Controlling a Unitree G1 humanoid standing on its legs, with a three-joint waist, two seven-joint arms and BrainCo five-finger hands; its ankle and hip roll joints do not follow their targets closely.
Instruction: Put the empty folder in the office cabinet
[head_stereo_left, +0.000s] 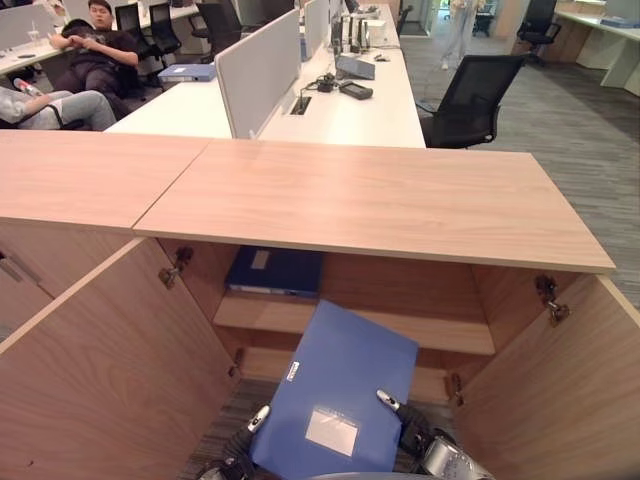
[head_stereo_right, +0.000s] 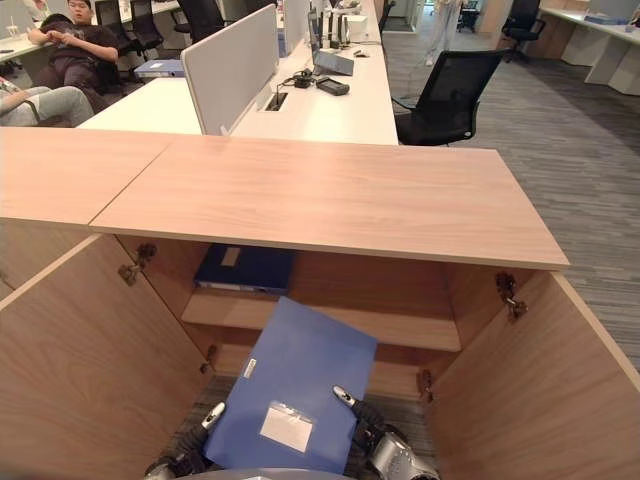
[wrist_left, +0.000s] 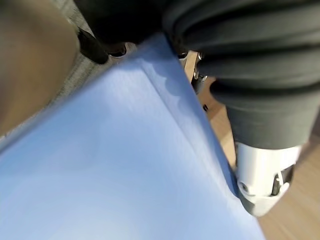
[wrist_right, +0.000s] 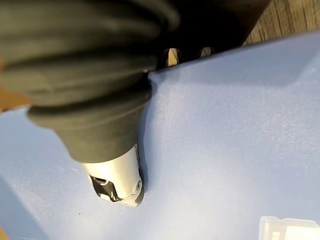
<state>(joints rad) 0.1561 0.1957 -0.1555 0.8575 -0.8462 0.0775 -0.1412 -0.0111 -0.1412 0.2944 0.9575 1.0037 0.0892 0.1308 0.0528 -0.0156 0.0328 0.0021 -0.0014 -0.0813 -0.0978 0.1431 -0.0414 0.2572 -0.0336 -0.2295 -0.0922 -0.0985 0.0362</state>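
Only my right hand grips the blue folder (head_stereo_left: 340, 390): my left hand (head_stereo_left: 255, 420) is open at the folder's near-left edge, and my right hand (head_stereo_left: 400, 410) has its thumb pressed on the cover near the right edge. In the wrist views the right thumb lies flat on the blue cover and the left one is at the folder's edge, while the right hand's other fingers seem to be underneath, though I cannot see them clearly. I hold the folder tilted, its far corner raised toward the cabinet (head_stereo_left: 380, 200) opening, its near end low by me, a white label pocket (head_stereo_left: 331, 432) on the cover. It is in front of the cabinet, not yet on a shelf.

Either side of me the cabinet doors (head_stereo_left: 100, 370) stand swung open. Farther in, a wooden shelf (head_stereo_left: 440, 335) crosses the cabinet, and a dark blue binder (head_stereo_left: 275, 270) lies flat on its left part. Beyond the cabinet's wooden top is a white desk (head_stereo_left: 350, 115) with a divider panel (head_stereo_left: 258, 70), a black office chair (head_stereo_left: 470, 95) to the right, and a seated person (head_stereo_left: 95, 55) far left.
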